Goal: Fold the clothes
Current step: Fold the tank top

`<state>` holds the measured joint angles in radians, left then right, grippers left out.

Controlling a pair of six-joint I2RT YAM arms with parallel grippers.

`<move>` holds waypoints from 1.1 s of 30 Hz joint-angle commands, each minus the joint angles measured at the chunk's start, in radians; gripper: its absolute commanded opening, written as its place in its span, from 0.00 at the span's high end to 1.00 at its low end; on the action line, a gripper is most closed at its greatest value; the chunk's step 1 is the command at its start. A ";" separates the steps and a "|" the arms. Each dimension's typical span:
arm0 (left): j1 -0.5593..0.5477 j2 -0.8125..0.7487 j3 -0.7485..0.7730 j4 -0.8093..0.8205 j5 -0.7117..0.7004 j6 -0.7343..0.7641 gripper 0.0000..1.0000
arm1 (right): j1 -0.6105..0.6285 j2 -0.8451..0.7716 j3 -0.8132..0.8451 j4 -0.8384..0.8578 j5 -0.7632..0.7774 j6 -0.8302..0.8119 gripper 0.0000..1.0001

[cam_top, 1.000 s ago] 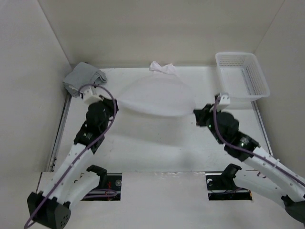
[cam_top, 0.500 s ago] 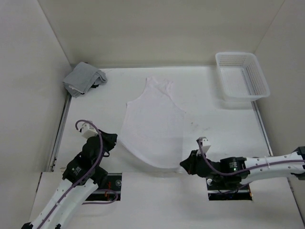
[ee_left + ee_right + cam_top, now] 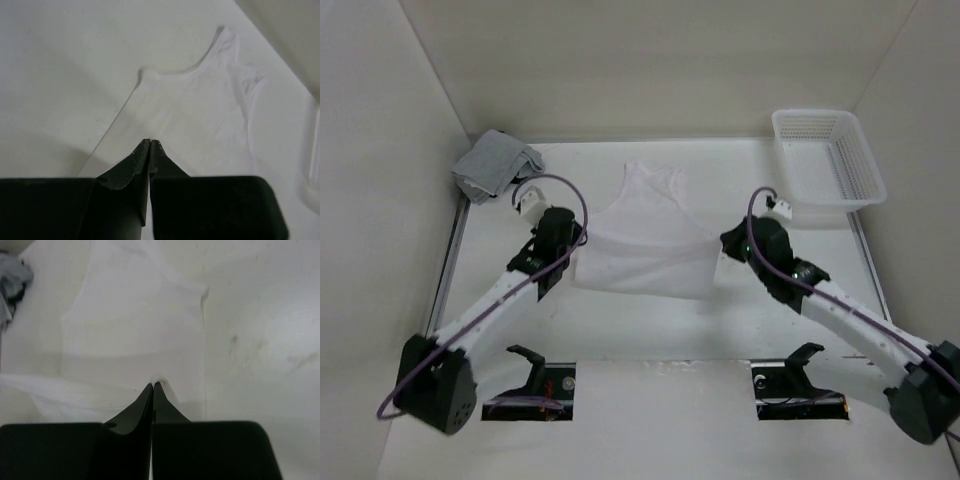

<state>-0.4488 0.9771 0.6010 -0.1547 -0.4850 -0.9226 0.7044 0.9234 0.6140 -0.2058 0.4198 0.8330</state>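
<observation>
White tank top (image 3: 645, 240) is sleeveless, with narrow straps and a scooped neck. It is thin enough that the layer underneath shows through. Judged very light, limp and unable to hold a shape, so it should sag and billow between any two hold points. It is not fragile, though a thin knit can slip out of a shallow pinch. Best hold is on the hem corners or side seams, with a deep bite and both sides level so the fold line stays straight.

It lies mid-table (image 3: 620, 330) with the straps at 12 o'clock and flat on the surface. The 6 o'clock half is doubled back over the body, and the loose fold hangs at the 6 o'clock edge.

Left gripper (image 3: 570, 238) sits at the garment's 9 o'clock edge. The jaws are pressed together, and the wrist view shows the tips (image 3: 150, 142) meeting on a raised layer of white cloth, so it reads as pinching the hem corner. Right gripper (image 3: 728, 243) is at the 3 o'clock edge and is clamped the same way. In its wrist view the cloth puckers right at the tips (image 3: 153, 385) — held there too.

The armholes and neck lie just past both grippers toward 12 o'clock. The held hem looks roughly level across the chest but has not reached the straps.

Grey cloth bundle (image 3: 495, 165) is at the table's 10 o'clock corner and the white plastic basket (image 3: 815, 114) at 2 o'clock — both apart from the garment.
</observation>
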 commanded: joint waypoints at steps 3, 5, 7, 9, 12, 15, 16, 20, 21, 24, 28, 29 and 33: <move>0.110 0.470 0.363 0.418 -0.010 0.087 1.00 | -0.327 0.375 0.289 0.351 -0.311 -0.213 1.00; 0.149 0.668 0.549 0.416 0.008 0.090 1.00 | -0.398 0.539 0.435 0.359 -0.354 -0.227 1.00; 0.175 0.814 0.716 0.383 0.025 0.093 1.00 | -0.444 0.706 0.606 0.347 -0.394 -0.236 1.00; 0.201 0.937 0.863 0.341 0.033 0.099 0.98 | -0.473 0.871 0.793 0.304 -0.424 -0.238 1.00; 0.232 1.092 1.047 0.261 0.097 0.117 0.81 | -0.486 1.087 1.042 0.221 -0.441 -0.230 0.88; 0.256 1.108 1.047 0.230 0.132 0.110 0.71 | -0.484 1.148 1.083 0.226 -0.441 -0.219 0.56; 0.262 1.079 1.001 0.245 0.123 0.105 0.70 | -0.484 1.134 1.051 0.249 -0.441 -0.216 0.51; 0.272 0.872 0.692 0.363 0.123 0.058 0.70 | -0.463 0.953 0.757 0.371 -0.429 -0.184 0.47; 0.266 0.811 0.596 0.392 0.125 0.047 0.70 | -0.452 0.913 0.698 0.387 -0.423 -0.180 0.49; 0.223 0.645 0.300 0.481 0.128 -0.001 0.71 | -0.394 0.755 0.456 0.451 -0.385 -0.161 0.74; 0.209 0.543 0.051 0.527 0.234 -0.018 0.68 | -0.308 0.585 0.198 0.517 -0.314 -0.138 0.96; 0.213 0.532 0.011 0.534 0.284 -0.022 0.66 | -0.290 0.556 0.153 0.523 -0.306 -0.135 0.96; 0.247 0.563 -0.085 0.668 0.419 -0.068 0.55 | -0.240 0.456 0.018 0.559 -0.288 -0.124 0.90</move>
<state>-0.2268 1.5288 0.5587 0.3485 -0.1986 -0.9405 0.4534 1.4292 0.6937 0.2512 0.0803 0.6899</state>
